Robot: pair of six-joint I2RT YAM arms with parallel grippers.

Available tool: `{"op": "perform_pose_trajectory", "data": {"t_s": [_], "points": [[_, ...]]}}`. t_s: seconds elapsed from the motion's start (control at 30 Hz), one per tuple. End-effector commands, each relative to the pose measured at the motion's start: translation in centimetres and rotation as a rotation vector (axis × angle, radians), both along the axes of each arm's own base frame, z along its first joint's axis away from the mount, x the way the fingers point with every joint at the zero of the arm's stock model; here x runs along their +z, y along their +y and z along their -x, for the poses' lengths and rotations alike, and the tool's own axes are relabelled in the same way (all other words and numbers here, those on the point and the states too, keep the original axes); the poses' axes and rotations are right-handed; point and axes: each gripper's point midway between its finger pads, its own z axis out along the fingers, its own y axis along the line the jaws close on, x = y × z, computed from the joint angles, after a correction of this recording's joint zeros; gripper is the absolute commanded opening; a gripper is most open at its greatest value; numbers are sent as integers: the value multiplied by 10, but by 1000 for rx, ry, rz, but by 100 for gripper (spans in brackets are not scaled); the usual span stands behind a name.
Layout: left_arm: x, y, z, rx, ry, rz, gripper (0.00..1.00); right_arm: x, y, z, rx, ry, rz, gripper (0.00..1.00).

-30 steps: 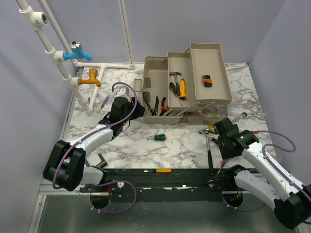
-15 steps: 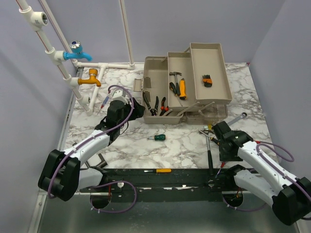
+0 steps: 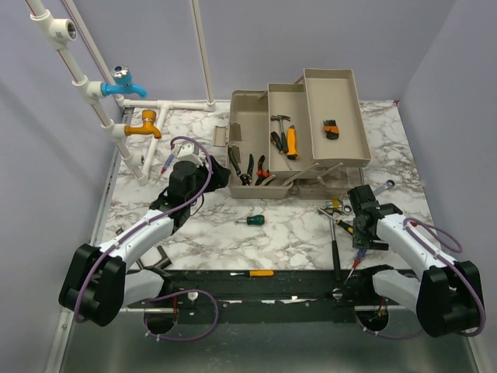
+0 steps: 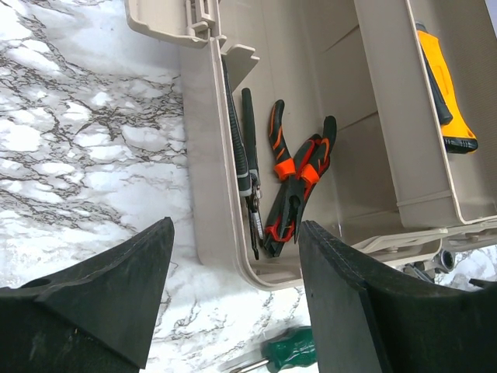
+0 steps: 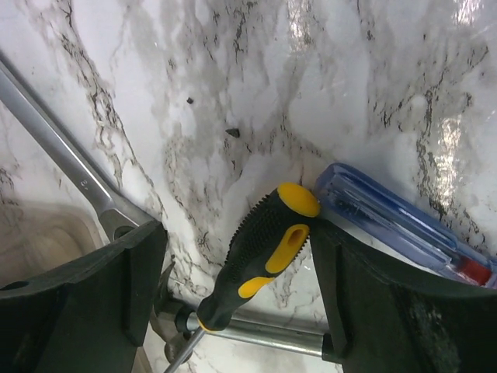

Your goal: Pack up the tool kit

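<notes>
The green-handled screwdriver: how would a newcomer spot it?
Find the open beige toolbox at the back of the marble table. On the marble in front of it lies a short screwdriver. It alone has a green handle; the orange-handled screwdriver lies at the near edge.

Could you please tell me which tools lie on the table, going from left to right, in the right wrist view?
Spanner → yellow-black screwdriver → blue screwdriver.
</notes>
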Motion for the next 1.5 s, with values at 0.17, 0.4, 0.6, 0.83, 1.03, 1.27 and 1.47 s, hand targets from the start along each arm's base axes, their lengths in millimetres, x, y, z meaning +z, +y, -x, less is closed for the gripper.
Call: {"op": "perform_pose_trajectory", "data": {"t_s": [0.17,0.4,0.6,0.83,1.03,1.27,1.47], "points": [[5,8,-5,30,-36,-31,67,-26,-1,2,12,54,-50,44],[6,8,-7,27,-39,-40,67,3,-8,-4,34,-30,-11,12],[5,7,-8,22,-42,-42,68,38,-4,-13,82,-142,-18,1],[5,5,-8,9,-37,-48,68,70,3,-28,239,-187,15,1],[9,4,-7,1,-49,-43,68,101,-5,-28,328,-217,111,1],[10,4,-6,-2,-60,-41,68,162,-28,-18,305,-407,264,1],[10,2,-6,-11,-61,-38,68,232,-50,-10,287,-498,434,1]]}}
